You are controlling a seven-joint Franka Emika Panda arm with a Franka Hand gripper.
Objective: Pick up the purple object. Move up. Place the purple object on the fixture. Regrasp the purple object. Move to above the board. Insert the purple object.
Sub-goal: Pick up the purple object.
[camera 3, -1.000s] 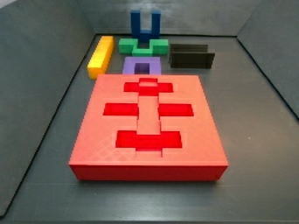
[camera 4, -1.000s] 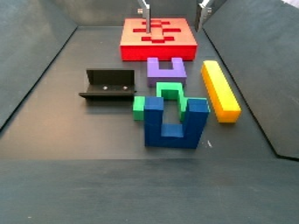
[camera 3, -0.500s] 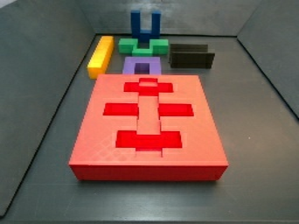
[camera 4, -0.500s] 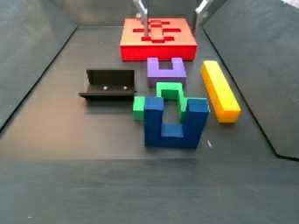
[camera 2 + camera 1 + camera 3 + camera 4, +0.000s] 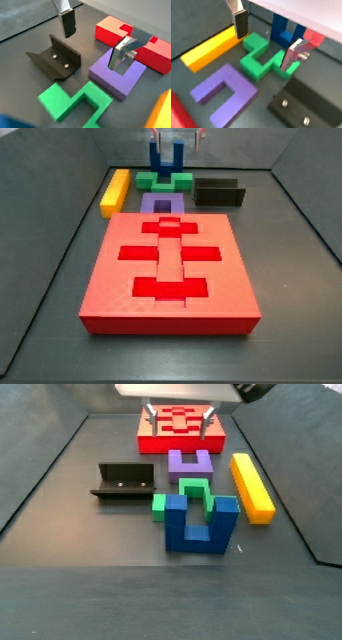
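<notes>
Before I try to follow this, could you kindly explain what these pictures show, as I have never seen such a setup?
This is a robot arm in a dark bin. Two cameras ride on its wrist and look down past its end effector; two more watch from beside the bin. The end effector is open and holds nothing; in a side view it hangs high at the far end. On the floor lie the purple object, a U-shaped block, next to the big red board with its recesses. Nearby are the dark fixture, a green block, a blue two-pronged piece and a yellow bar.
</notes>
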